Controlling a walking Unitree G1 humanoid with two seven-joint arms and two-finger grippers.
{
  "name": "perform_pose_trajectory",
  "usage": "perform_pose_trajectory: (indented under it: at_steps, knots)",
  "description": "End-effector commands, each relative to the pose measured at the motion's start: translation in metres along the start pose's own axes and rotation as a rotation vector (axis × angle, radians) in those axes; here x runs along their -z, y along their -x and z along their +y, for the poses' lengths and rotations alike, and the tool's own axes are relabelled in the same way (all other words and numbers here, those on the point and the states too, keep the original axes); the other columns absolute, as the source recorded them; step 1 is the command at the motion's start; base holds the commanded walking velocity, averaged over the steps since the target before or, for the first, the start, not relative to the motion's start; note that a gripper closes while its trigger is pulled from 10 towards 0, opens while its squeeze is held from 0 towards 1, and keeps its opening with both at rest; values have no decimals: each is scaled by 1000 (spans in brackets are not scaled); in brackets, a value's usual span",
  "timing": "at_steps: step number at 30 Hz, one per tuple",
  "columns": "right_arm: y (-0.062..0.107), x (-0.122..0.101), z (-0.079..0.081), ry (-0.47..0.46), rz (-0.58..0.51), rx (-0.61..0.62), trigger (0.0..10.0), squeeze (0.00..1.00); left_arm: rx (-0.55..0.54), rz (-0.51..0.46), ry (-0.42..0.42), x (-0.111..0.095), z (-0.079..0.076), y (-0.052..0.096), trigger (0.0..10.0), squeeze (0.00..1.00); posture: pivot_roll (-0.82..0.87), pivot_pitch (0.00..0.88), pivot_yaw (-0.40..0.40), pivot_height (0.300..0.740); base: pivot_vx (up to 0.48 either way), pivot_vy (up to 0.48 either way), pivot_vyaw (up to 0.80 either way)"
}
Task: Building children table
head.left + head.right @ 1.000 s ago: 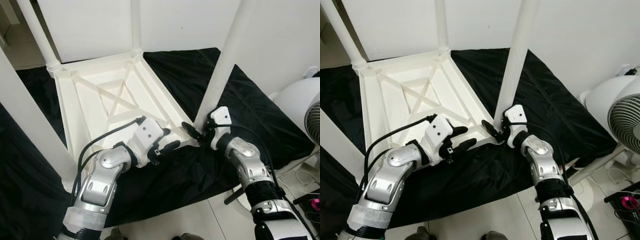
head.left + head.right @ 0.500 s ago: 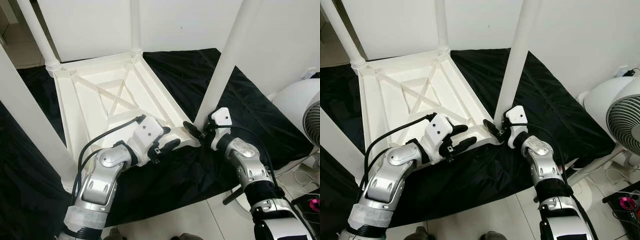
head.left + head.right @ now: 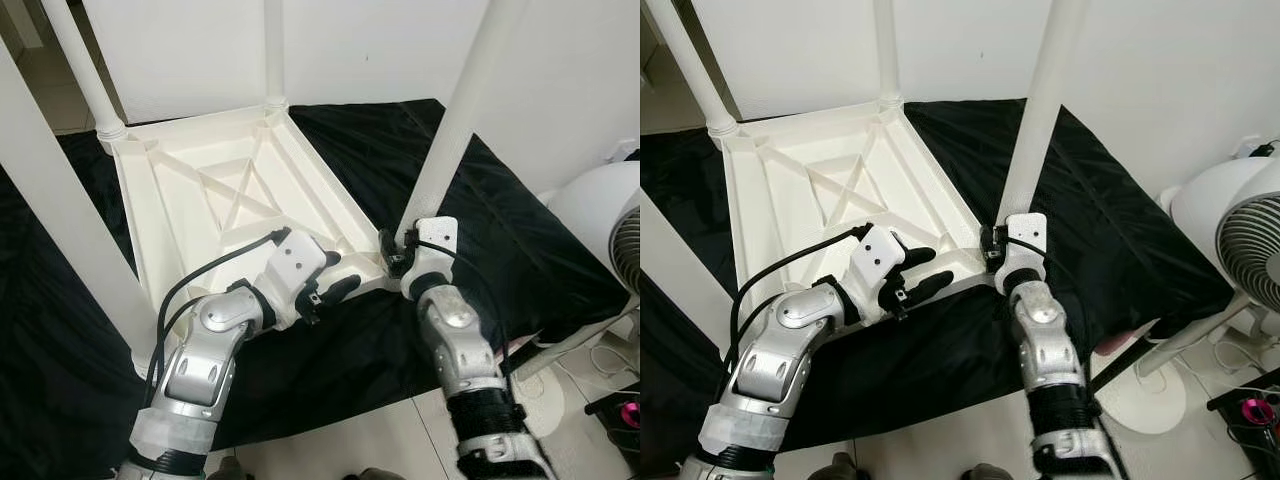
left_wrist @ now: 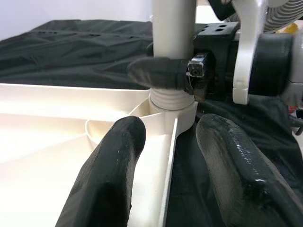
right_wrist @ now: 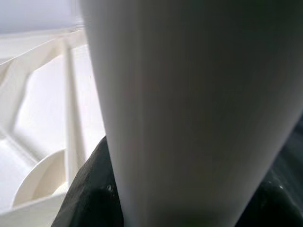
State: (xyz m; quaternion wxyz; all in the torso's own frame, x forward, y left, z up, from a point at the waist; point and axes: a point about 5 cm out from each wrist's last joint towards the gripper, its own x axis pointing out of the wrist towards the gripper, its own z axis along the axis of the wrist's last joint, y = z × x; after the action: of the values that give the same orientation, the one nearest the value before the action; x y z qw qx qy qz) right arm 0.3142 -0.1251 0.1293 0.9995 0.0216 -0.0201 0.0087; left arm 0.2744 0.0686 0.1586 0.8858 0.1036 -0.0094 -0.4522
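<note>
The white plastic children's table (image 3: 215,200) lies upside down on a black sheet (image 3: 500,230) spread over a raised table, its ribbed underside facing up and legs standing from its corners. The leg at the near right corner (image 3: 455,120) rises from its socket (image 4: 173,106), where a threaded collar shows just above the corner boss.

The right end effector (image 3: 398,255) is clamped around the base of this leg, one black finger (image 4: 158,73) wrapped across it just above the collar; its own wrist view looks straight onto the white shaft with dark fingers at either side. The left end effector (image 3: 325,280) rests on the near edge of the tabletop beside that corner, its two fingers (image 4: 113,165) spread apart and straddling the rim, seemingly steadying the frame rather than gripping it.

The step in hand looks like seating or screwing this leg into its corner. The next move likely calls for turning the leg about its own axis while keeping it upright, with the left arm holding the tabletop from sliding on the slippery sheet; a tilt could cross the threads.

Beyond the sheet lie pale floor tiles (image 3: 400,440), a white wall (image 3: 370,50) behind, and a white standing fan (image 3: 1240,230) at the right.
</note>
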Motion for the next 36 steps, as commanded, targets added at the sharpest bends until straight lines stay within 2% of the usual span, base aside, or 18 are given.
perform_pose_trajectory:
  at_steps: [1, 4, 9, 16, 17, 20, 21, 22, 23, 24, 26, 27, 28, 30, 31, 33, 36]
  knots:
    - [5, 10, 4, -10, 44, 25, 10000, 0, -153, 5, -19, -1, 10, -1, 10000, 0, -60, 0, -7, 740, 0, 0, 0]
    - [6, 6, 11, -14, 17, -4, 10000, 0, -160, 12, -22, 2, 11, -1, 10000, 0, -63, 0, 0, 740, 0, 0, 0]
    - [7, 0, -2, 12, -2, 15, 10000, 0, -238, 32, -2, 14, 12, -2, 10000, 0, -64, 0, -3, 740, 0, 0, 0]
    - [9, -2, -5, 16, 2, 17, 10000, 0, -259, 39, 3, 19, 13, -1, 10000, 0, -59, 0, -7, 740, 0, 0, 0]
    - [10, -3, -4, 2, -5, -7, 10000, 1000, -263, 36, 7, 18, 14, -1, 10000, 0, -49, 0, -9, 740, 0, 0, 0]
    - [11, -4, -4, 2, -15, -31, 10000, 1000, -267, 33, 6, 17, 15, -1, 10000, 0, -44, 0, -11, 740, 0, 0, 0]
    - [14, -8, -7, -14, -38, -141, 10000, 1000, -274, 31, -4, 17, 17, 1, 10000, 0, -40, 0, -15, 740, 0, 0, 0]
    - [14, -8, -7, -14, -38, -141, 10000, 1000, -274, 31, -4, 17, 17, 1, 10000, 0, -40, 0, -15, 740, 0, 0, 0]
    - [16, -9, -9, -16, -42, -191, 10000, 1000, -276, 32, -8, 18, 17, 2, 10000, 0, -40, 0, -15, 740, 0, 0, 0]
    - [18, -8, -11, 21, -36, -267, 10000, 0, -277, 37, -10, 19, 17, 3, 10000, 0, -39, 0, -11, 740, 0, 0, 0]
    - [18, -8, -11, 21, -36, -267, 10000, 0, -277, 37, -10, 19, 17, 3, 10000, 0, -39, 0, -11, 740, 0, 0, 0]
    - [20, -6, -12, 81, -27, -329, 10000, 0, -276, 41, -13, 20, 16, 4, 10000, 0, -39, 0, -11, 740, 0, 0, 0]
    - [20, -4, -18, 103, -10, -405, 10000, 0, -258, 46, -22, 20, 14, 4, 10000, 0, -43, 0, -1, 740, 0, 0, 0]
    - [20, -4, -18, 103, -10, -405, 10000, 0, -258, 46, -22, 20, 14, 4, 10000, 0, -43, 0, -1, 740, 0, 0, 0]
    - [20, -2, -23, 131, 0, -455, 10000, 0, -244, 49, -30, 21, 12, 5, 10000, 0, -43, 0, -1, 740, 0, 0, 0]
    - [14, -2, -32, 168, 8, -517, 10000, 0, -218, 52, -39, 20, 11, 4, 10000, 0, -50, 0, 10, 740, 0, 0, 0]
    - [7, -5, -36, 190, 8, -556, 10000, 0, -201, 51, -47, 19, 11, 4, 10000, 0, -54, 0, 17, 740, 0, 0, 0]
